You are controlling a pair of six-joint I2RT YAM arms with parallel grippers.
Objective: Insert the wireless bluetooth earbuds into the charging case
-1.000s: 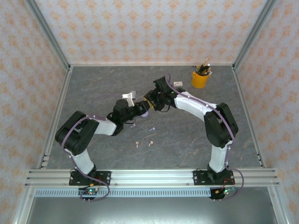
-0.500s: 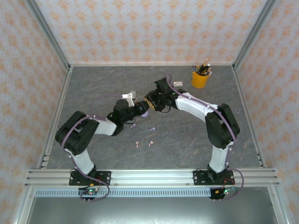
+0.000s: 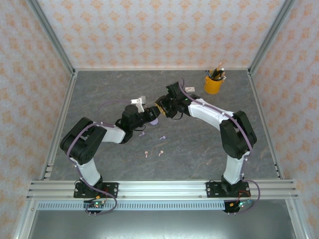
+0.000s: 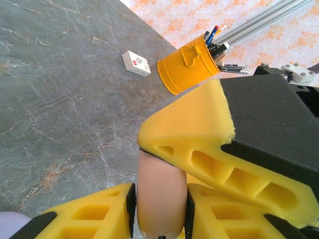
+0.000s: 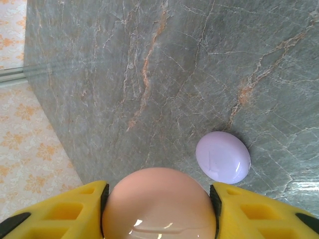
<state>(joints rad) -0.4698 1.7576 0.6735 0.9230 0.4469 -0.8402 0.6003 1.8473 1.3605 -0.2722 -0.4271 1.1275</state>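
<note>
Four tiny stemmed earbuds lie loose mid-table: two lilac earbuds [image 3: 141,133] and, nearer the near edge, two pink earbuds [image 3: 146,153]. The left hand [image 4: 158,214] and right hand [image 5: 158,199] both grip one round pink case [image 4: 159,174]. A lilac case [image 5: 223,157] lies beside. The yellow cup [image 3: 213,85] near the far right corner holds pens [image 3: 218,72].

Clad in white shells along the long links of the left arm [image 3: 112,133] and right arm [image 3: 209,113], with bulky black housings at the joints. Trailed by thin purple cables [image 3: 68,148] along both. Footed on 2 black base plates [image 3: 112,189], with small boards and red and green wiring just below. Tipped at the left gripper [image 4: 159,199] and right gripper [image 5: 159,206] with bright yellow fingers [image 4: 84,219], hollowed into rounded triangular cells, faced with black pads [image 5: 104,204], backed by matte black bodies. Fitted near 1 wrist with a white bracket [image 4: 298,69] showing its screws.
</note>
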